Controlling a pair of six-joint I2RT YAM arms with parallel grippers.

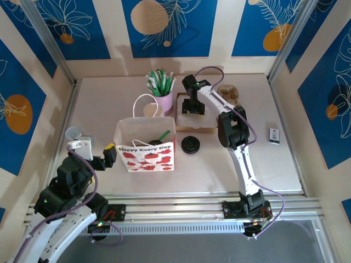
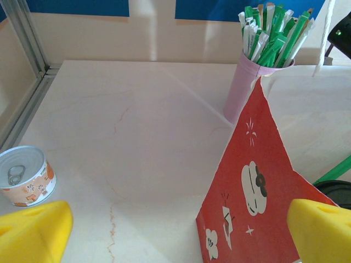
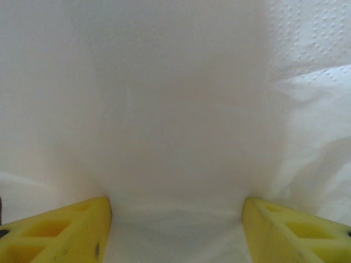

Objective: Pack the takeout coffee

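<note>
The right pincer (image 3: pixel 176 211), fingers apart, brackets a white paper napkin (image 3: pixel 175 109) at frame centre, lying flat. Whether the pincer pinches it cannot be told.

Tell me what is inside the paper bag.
Through the open top of the bag you can see a round black lid and a green stick leaning beside it. The bag's walls cover whatever sits below the lid.

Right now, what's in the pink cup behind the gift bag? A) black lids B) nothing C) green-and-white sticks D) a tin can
C: the pink cup holds a bunch of green-and-white sticks poking out of its top, clearest from the left wrist view.
</note>
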